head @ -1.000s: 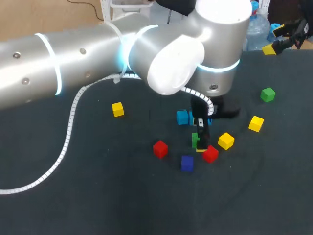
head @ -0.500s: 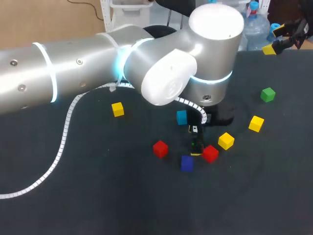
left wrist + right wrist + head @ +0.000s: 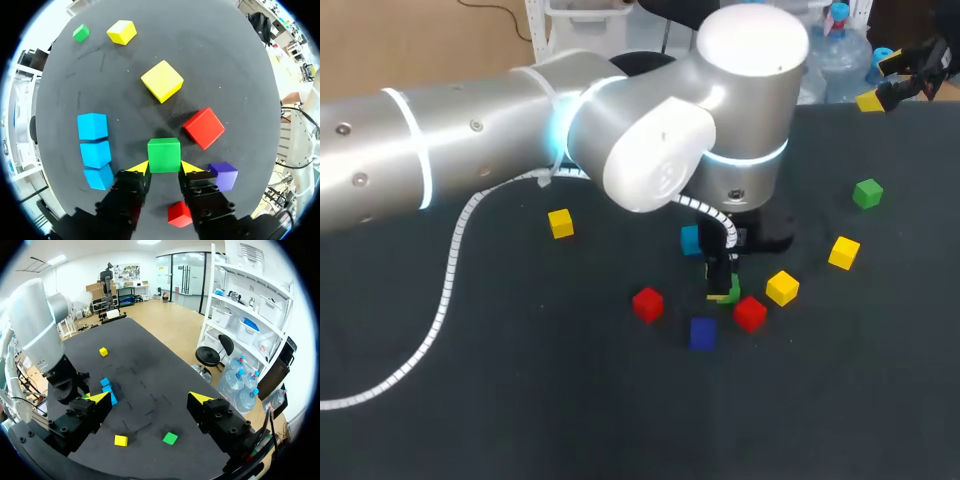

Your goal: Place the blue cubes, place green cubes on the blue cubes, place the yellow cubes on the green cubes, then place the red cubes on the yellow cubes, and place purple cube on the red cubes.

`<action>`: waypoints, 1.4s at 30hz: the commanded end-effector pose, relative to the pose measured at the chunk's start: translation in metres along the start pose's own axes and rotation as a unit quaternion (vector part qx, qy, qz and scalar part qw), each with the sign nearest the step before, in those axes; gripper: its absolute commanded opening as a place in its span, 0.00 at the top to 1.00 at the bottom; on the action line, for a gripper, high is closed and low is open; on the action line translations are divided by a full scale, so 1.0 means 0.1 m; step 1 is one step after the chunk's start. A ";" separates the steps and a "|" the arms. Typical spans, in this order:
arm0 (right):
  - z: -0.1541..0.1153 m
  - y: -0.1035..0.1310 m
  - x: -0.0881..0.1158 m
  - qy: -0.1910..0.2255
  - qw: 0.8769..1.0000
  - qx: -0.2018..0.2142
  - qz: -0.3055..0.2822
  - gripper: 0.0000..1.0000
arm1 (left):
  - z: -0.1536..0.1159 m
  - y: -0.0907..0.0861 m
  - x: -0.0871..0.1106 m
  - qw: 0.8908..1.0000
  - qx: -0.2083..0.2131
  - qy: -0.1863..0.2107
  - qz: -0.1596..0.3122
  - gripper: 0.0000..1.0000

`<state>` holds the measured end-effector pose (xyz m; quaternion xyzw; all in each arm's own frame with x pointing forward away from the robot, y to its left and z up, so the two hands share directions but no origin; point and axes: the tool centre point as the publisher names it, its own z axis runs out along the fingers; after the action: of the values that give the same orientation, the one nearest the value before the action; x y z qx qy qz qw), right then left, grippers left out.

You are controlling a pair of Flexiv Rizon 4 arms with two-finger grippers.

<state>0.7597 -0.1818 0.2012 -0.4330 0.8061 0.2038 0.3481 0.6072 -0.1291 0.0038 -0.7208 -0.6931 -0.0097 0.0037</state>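
Note:
My left gripper point(image 3: 723, 287) point(image 3: 163, 167) is down at the middle of the table, its yellow tips pressed against both sides of a green cube point(image 3: 164, 155) point(image 3: 731, 291) that rests on the dark tabletop. Three blue cubes point(image 3: 94, 150) point(image 3: 691, 240) stand in a row just beside it. A red cube point(image 3: 203, 128) point(image 3: 750, 314), a purple cube point(image 3: 223, 175) point(image 3: 702, 333) and a second red cube point(image 3: 180, 214) point(image 3: 647, 304) lie close around. My right gripper point(image 3: 897, 88) point(image 3: 150, 398) hangs open and empty above the far right corner.
Yellow cubes lie at the right point(image 3: 782, 288) point(image 3: 161, 80), further right point(image 3: 843, 252) point(image 3: 121, 31) and left of the middle point(image 3: 560, 223). Another green cube point(image 3: 867, 193) point(image 3: 80, 33) sits at the far right. My left arm's white cable point(image 3: 450, 290) trails over the table's left half.
My left gripper has come down around the green cube and closed from wide open onto its sides. The right arm has not moved.

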 end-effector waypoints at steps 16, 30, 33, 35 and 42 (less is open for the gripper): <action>0.00 0.00 0.00 0.000 1.000 0.001 0.000 0.00 | -0.26 -0.02 0.21 1.000 0.023 0.012 0.003 1.00; 0.00 0.00 0.00 0.000 1.000 0.001 0.000 0.00 | -0.44 0.26 0.53 0.999 0.020 0.021 -0.020 1.00; 0.00 0.00 0.00 0.000 1.000 0.001 0.000 0.00 | -0.54 0.38 0.49 1.000 0.016 0.010 -0.001 1.00; 0.00 0.00 0.00 0.000 1.000 0.001 0.000 0.00 | -0.59 0.45 0.43 1.000 0.014 0.012 0.011 1.00; 0.00 0.00 0.00 0.000 1.000 0.001 0.000 0.00 | -0.61 0.66 0.33 0.999 0.013 0.016 0.047 1.00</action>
<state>0.7597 -0.1818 0.2012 -0.4330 0.8061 0.2038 0.3481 0.6612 -0.0908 0.0685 -0.7515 -0.6596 -0.0138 0.0067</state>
